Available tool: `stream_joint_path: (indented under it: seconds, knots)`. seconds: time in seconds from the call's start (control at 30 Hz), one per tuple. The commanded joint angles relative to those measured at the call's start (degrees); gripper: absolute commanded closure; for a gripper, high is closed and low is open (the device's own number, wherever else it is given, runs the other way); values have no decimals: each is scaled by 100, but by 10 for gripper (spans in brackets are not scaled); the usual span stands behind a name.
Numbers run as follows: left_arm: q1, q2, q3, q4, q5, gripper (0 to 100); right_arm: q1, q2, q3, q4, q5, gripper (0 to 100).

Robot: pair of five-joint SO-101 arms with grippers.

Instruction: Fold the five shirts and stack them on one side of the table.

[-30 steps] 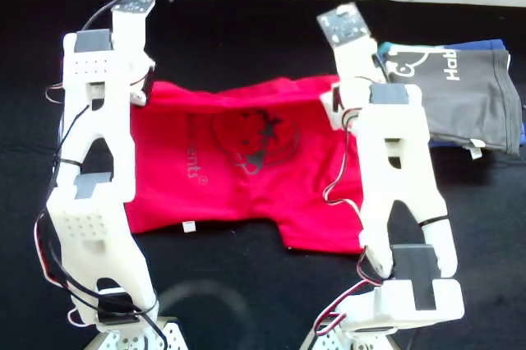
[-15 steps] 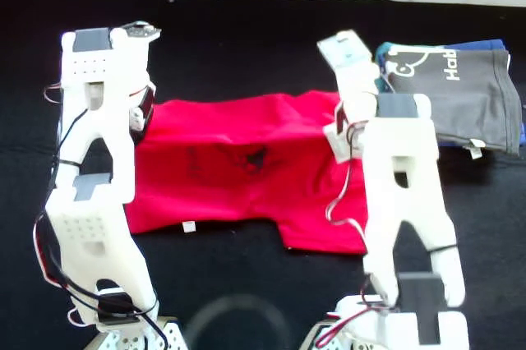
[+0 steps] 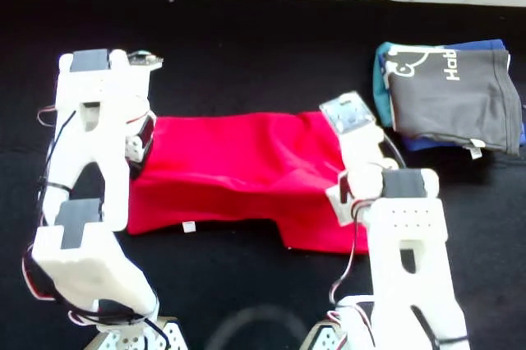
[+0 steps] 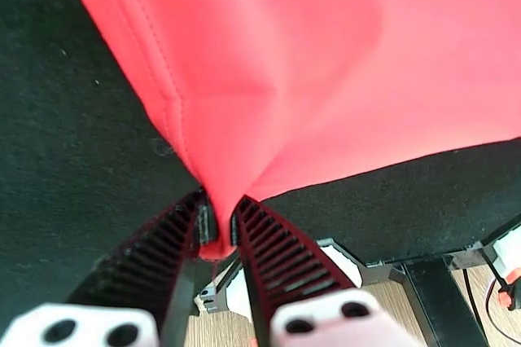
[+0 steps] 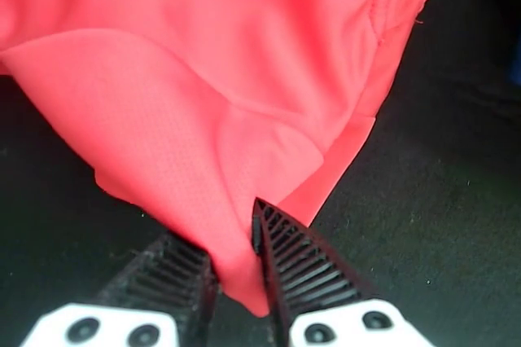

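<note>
The red shirt (image 3: 238,165) lies doubled over across the middle of the worktop (image 3: 246,46). The left tool (image 4: 218,225) pinches one end's edge, the right tool (image 5: 232,241) clamps the other, near the folded stack (image 3: 452,95).

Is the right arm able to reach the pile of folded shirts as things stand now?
Probably not yet. The pile of folded shirts lies near the right arm with nothing between, but its jaws are shut on the red shirt, which it must release first.
</note>
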Motion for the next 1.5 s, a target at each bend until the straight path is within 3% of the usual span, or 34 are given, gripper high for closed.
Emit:
stream_joint_path:
  seconds: [0.0, 0.23, 0.43, 1.07, 1.47]
  knots:
    - [110, -391, 409, -246, 0, 992, -31, -338, 84, 48, 53, 992]
    - [110, -391, 1165, -818, 0, 992, -13, -347, 242, 154, 299, 992]
    - [110, -391, 1508, -1160, 9, 992, 541, -347, 840, -268, 615, 992]
    - [154, -1156, 1666, -316, 26, 992, 505, -400, 1086, -163, 580, 992]
    - [154, -1015, 2501, -1231, 26, 989, 514, -400, 1349, -136, 598, 988]
